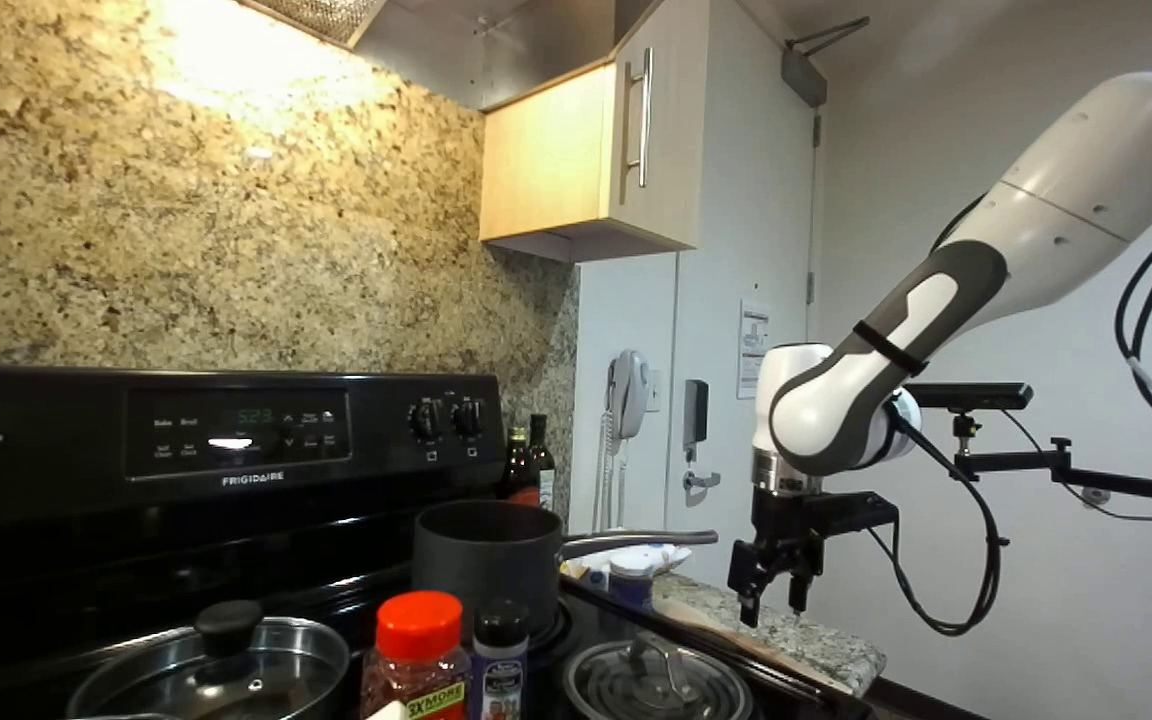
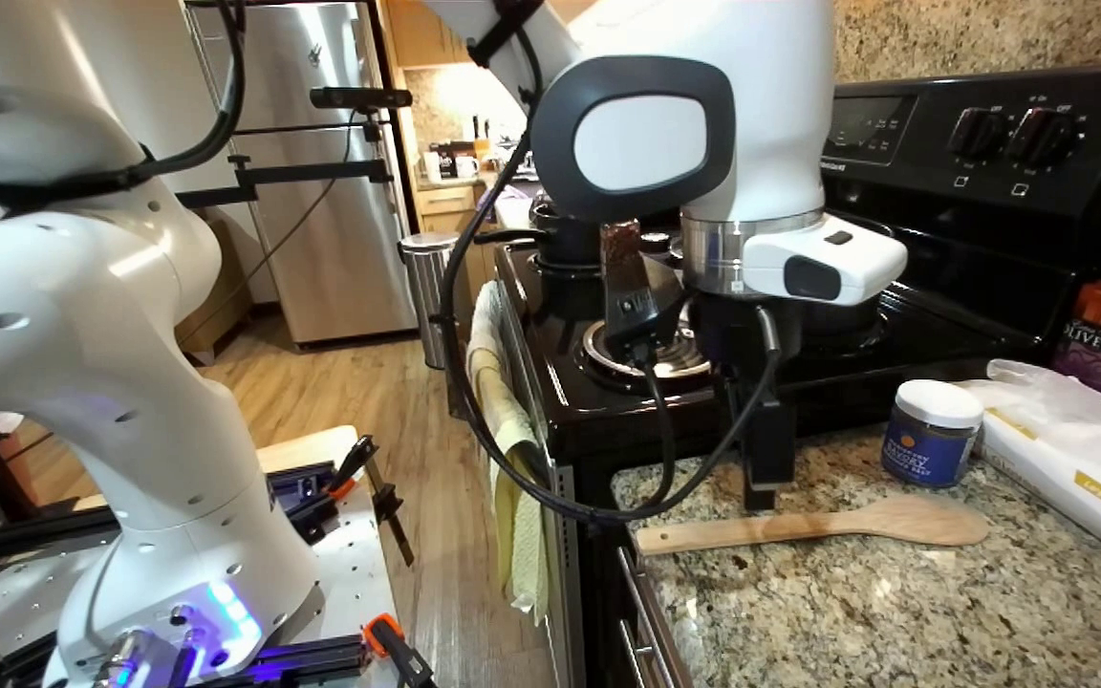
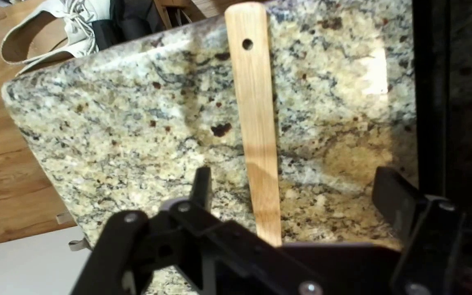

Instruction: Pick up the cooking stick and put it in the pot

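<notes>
So, your gripper [image 3: 292, 174] hangs above the counter [image 3: 137, 123], fingers spread wide and holding nothing. The stick [image 3: 258, 123] lies flat on the granite, its shaft running between those fingers in the wrist view, somewhat nearer the one away from the stove [image 2: 952, 344]. The pot [image 1: 484, 565] stands on the stove with no lid.

You look to be at the grasp. The jaws stand crosswise to the shaft, so hold that wrist angle, nudge away from the stove until the shaft sits midway, then come straight down. The stick is thin, so you'll likely want the tips almost at the stone before squeezing; stop too high and they may ride over it.

Mind the edges. Your stove-side finger looks to be just beside the stove's dark flank, and the stovetop stands higher than the counter, so lift well up before swinging across. The shaft's tip reaches the counter's front edge, where a bump could spill it. The jar [image 2: 933, 440] stands near the broad end, apart from it; don't turn low there. More room lies over the counter, away from the stove. In an exterior view the cable [image 2: 598, 514] droops low across the stove's front corner, so watch for snags. The pot's handle [image 1: 641, 541] juts toward the counter: go in over the rim, one end tipped down.
</notes>
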`<control>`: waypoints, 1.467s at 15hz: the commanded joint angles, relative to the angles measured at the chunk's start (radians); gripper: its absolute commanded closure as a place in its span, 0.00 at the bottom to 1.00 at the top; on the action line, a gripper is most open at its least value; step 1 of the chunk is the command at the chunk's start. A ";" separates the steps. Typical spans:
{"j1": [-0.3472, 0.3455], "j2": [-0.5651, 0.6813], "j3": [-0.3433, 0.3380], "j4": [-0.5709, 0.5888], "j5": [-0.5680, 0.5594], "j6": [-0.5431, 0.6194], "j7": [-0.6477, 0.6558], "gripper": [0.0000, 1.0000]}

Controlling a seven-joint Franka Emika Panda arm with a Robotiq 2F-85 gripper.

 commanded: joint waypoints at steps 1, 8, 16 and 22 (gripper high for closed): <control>-0.014 0.067 -0.015 0.053 0.072 0.004 -0.066 0.00; -0.020 0.153 -0.012 0.099 0.188 -0.027 -0.157 0.00; -0.016 0.233 -0.009 0.123 0.162 0.036 -0.113 0.00; -0.017 0.254 -0.008 0.135 0.161 0.063 -0.107 0.45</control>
